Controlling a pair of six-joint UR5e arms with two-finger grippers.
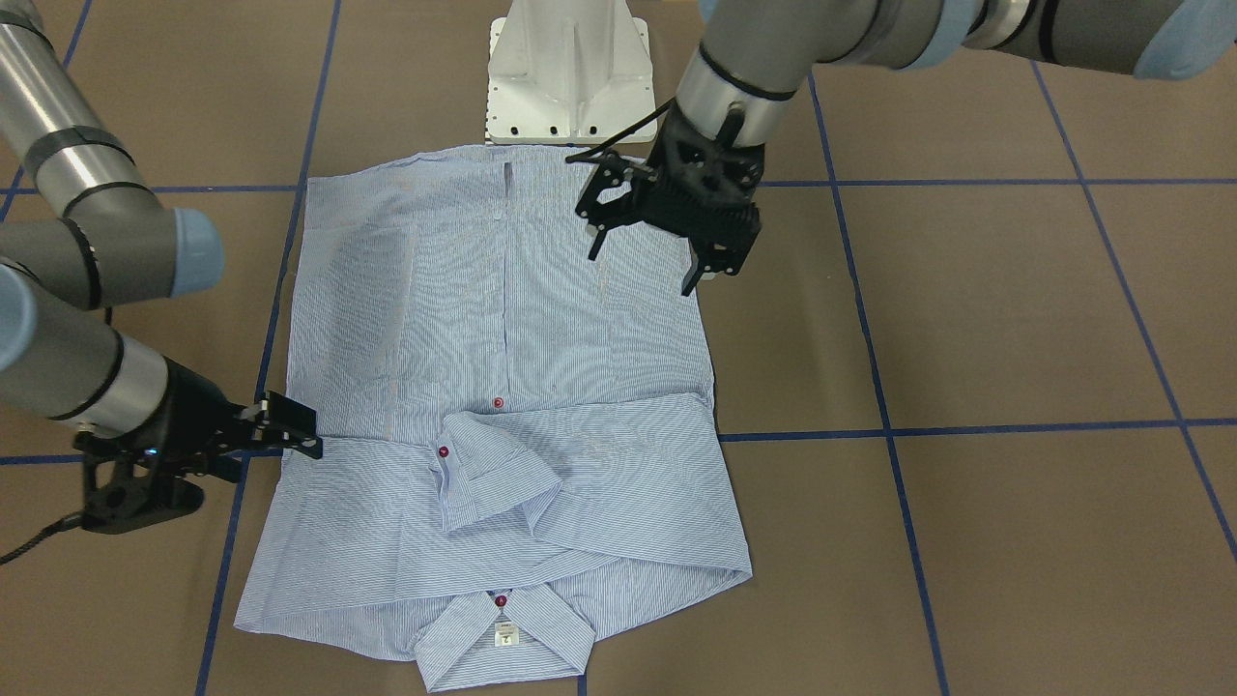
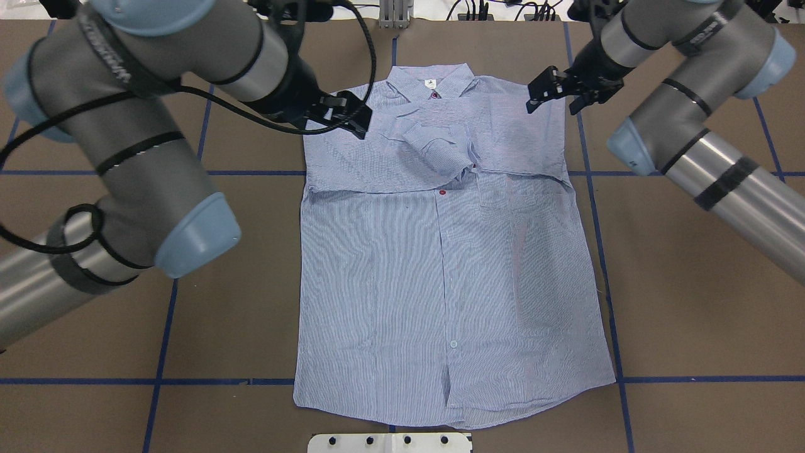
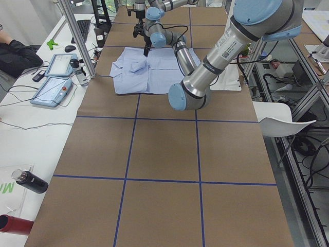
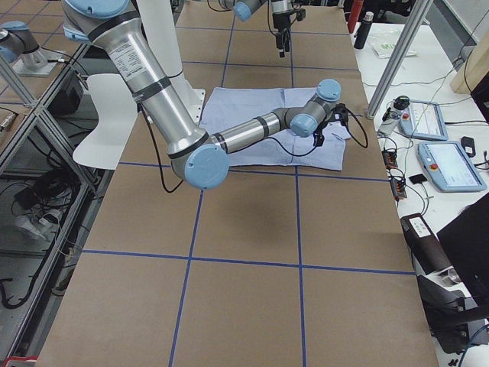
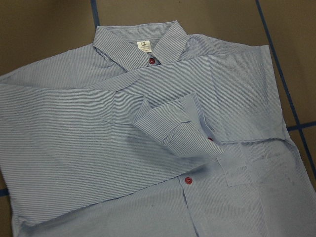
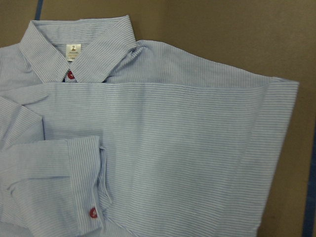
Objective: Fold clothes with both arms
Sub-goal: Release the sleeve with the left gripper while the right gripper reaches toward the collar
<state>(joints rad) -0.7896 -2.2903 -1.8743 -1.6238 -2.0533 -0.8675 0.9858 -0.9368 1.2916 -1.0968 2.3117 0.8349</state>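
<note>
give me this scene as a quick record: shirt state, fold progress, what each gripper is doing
shirt: flat, front up, collar away from the robot
sleeves: both folded across the chest
body fold: not yet done
left gripper: open, empty, raised above the shirt
right gripper: open, empty, low at the shirt's side edge
table: brown, blue tape grid

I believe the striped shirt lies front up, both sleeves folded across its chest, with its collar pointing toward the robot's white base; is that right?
Not quite: the collar of the shirt points away from the white base, and the hem lies next to it, as the overhead exterior view shows. The rest holds: front up, both sleeves folded across the chest.
</note>
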